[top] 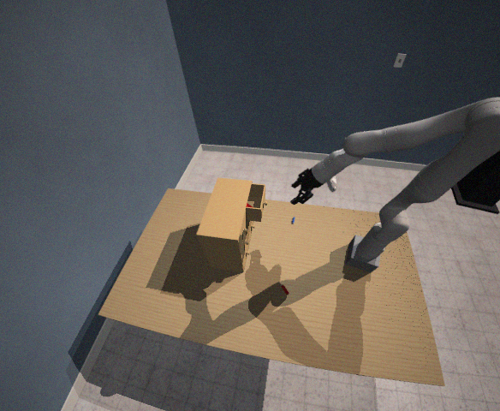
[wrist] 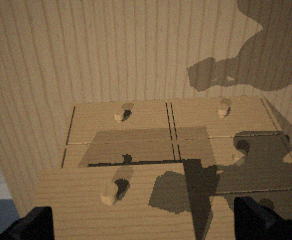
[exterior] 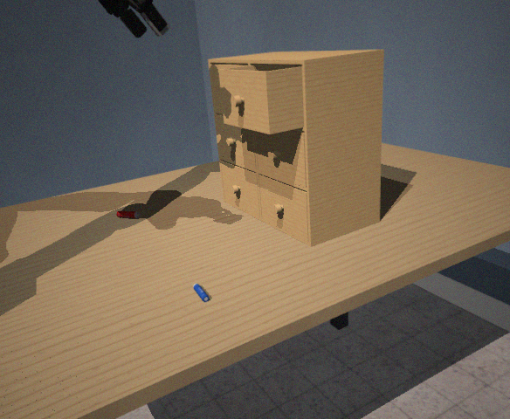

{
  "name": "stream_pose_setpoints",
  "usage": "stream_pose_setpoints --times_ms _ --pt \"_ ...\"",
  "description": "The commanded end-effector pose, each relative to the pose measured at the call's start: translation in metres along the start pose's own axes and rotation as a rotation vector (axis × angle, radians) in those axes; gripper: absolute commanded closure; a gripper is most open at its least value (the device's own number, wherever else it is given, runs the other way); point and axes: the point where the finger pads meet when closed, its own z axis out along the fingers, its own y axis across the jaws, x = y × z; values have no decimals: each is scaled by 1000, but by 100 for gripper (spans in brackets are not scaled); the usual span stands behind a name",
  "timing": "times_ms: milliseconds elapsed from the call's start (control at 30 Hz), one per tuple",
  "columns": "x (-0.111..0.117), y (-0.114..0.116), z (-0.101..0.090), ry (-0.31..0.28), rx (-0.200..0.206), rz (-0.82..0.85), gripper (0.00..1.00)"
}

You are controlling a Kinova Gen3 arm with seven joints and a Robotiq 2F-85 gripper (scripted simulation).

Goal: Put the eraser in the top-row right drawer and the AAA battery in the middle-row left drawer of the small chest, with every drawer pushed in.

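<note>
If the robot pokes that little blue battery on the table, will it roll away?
Probably, yes. The blue battery is a small round cylinder lying on its side on the flat table, so a sideways poke would likely roll it. It looks smooth, so the open gripper might find it slippery. It seems stiff, not bendy.
</note>
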Motion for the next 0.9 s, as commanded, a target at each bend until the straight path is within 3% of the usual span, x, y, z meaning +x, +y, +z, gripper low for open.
stream_pose_setpoints --times_ms 0,367,867 --pt "-4 -2 -1 10 4 1 0" --pt "-5 -2 -4 84 5 2 0" --pt "-10 -2 -10 253 5 2 0"
